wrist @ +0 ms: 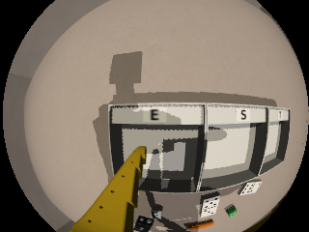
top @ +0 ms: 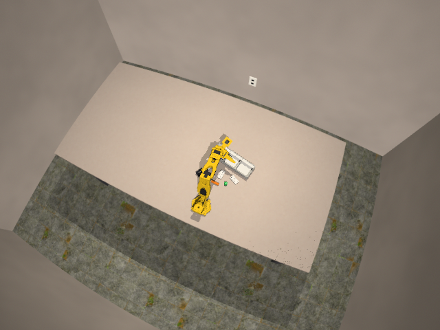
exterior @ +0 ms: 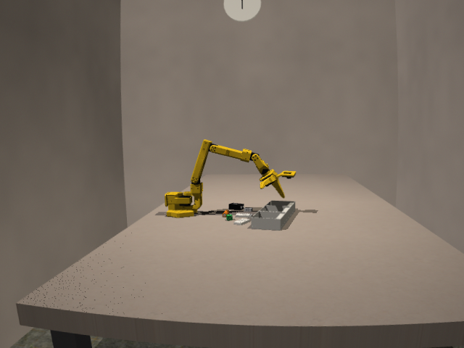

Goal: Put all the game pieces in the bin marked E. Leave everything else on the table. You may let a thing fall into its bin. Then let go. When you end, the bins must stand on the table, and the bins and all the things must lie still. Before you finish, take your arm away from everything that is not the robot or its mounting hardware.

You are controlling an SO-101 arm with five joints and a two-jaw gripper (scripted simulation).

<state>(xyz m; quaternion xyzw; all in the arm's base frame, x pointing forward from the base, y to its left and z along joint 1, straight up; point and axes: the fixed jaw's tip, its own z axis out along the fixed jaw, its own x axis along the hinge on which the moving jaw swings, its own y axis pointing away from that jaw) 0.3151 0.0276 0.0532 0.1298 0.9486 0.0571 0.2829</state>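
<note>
A white dotted tile [top: 221, 174] [wrist: 210, 205] lies in front of the bins, with a second white dotted tile [top: 234, 179] [exterior: 241, 221] [wrist: 250, 188] to its right. A small green die [top: 225, 183] [exterior: 228, 217] [wrist: 231, 210] lies near them. Bin E [wrist: 132, 115] is the left compartment of the three-part bin row; the arm hides most of it in the top view. Shadows cover part of its floor, and I see no distinct piece there. My gripper [exterior: 272, 191] is open and empty above the row; one finger shows over bin E in the wrist view.
Bins S [wrist: 227, 114] and T [wrist: 279, 115] adjoin E on the right. An orange stick [top: 215, 183] [exterior: 225, 212] [wrist: 200, 225], a black block [top: 199, 172] [exterior: 235, 206] [wrist: 144, 223] and a small grey thing [wrist: 156, 214] lie on the arm's side of the bins.
</note>
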